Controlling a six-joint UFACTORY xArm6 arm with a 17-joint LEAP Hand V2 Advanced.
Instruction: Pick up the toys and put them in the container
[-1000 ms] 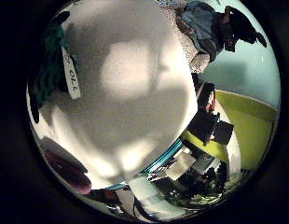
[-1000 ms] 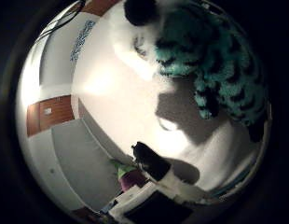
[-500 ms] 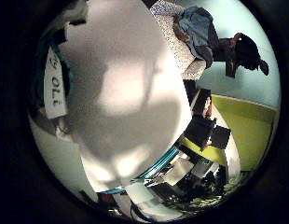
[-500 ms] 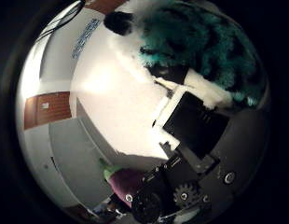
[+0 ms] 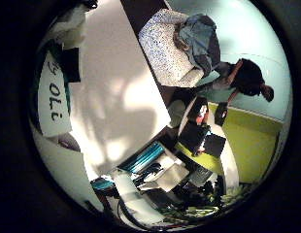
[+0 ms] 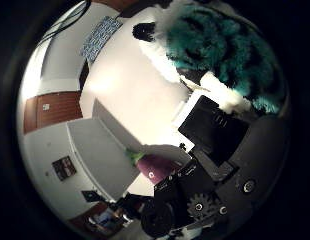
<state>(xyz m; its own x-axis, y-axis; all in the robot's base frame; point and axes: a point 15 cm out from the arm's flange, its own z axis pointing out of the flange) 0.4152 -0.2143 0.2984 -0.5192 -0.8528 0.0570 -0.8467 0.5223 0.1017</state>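
A furry teal plush toy (image 6: 220, 55) with white and black parts fills one side of the thumb side palm view, close to the palm. My hand (image 6: 220, 165) shows there as black and geared parts, and a black finger (image 6: 210, 130) curls against the toy's white underside. The toy's white printed tag (image 5: 50, 94) hangs close to the camera in the little finger side palm view. The white table (image 5: 121, 97) lies well below the toy.
A purple and green thing (image 6: 150, 165) lies near the table's edge, beside my hand's parts. Past the table's edge there is a clutter of teal and white things (image 5: 155, 165). A patterned seat (image 5: 170, 49) stands beyond the table.
My fingers came into the thumb side palm view and closed against the plush toy. The table has shrunk in both views while the toy stayed close, so the hand has risen with it.
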